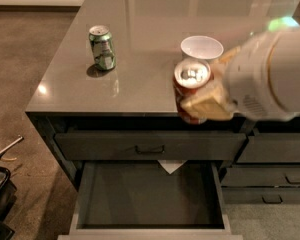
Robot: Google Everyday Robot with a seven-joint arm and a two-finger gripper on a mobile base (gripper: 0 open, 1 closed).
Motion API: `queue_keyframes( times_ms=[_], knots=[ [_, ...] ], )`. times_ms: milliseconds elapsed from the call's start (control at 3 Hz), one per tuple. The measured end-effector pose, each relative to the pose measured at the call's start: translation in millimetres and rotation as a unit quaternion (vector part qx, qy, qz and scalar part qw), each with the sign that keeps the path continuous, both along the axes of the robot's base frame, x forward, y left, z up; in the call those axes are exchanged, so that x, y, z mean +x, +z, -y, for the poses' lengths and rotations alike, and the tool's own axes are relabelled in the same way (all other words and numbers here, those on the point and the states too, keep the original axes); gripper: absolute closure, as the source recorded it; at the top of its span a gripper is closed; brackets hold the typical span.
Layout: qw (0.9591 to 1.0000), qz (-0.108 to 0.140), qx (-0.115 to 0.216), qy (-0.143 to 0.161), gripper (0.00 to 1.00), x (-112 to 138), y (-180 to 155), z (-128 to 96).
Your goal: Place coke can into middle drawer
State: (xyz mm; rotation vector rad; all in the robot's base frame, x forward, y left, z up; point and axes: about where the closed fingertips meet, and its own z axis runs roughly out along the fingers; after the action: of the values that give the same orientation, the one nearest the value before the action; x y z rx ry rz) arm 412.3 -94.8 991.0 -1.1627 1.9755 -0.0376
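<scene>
The gripper (212, 84) is closed around the coke can (190, 76), one tan finger pad (206, 104) pressed across the can's lower front and the other showing behind it, so the can is held firmly and upright with its silver top facing up. Can and gripper hang above the middle drawer (145, 196), over its back right part and level with the front edge of the counter (140, 44) above it. The drawer is pulled fully out, and its flat dark floor is bare apart from a small white triangle of paper (171, 166) at its back edge. Directly above the drawer's back is the shut top drawer (150, 146) with its bar handle. Further above and behind the drawer, a white bowl (202, 48) stands on the counter just behind the can, and a green can (102, 47) stands up and to the drawer's left, well apart from the arm. To the drawer's right are the narrower drawers (270, 184) of the next column. The step in hand looks like the carry down into the drawer. To do it well, the can should first come forward, clear of the counter's lip and the top drawer's handle. It should then sink straight down toward the middle of the drawer floor, away from the right wall. It should stay vertical until its base rests there. The gripper should only then let go, so the can neither drops nor tips.
</scene>
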Motion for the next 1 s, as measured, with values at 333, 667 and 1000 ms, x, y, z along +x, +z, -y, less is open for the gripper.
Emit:
queue_keyframes(
  times_ms=[333, 667, 1000],
  knots=[
    [0.9925, -0.084, 0.053, -0.072, 1.00, -10, -88, 33],
    [0.9755, -0.149, 0.101, -0.127, 1.00, -22, -161, 64],
    [0.9613, -0.180, 0.136, -0.158, 1.00, -27, -208, 78]
  ],
)
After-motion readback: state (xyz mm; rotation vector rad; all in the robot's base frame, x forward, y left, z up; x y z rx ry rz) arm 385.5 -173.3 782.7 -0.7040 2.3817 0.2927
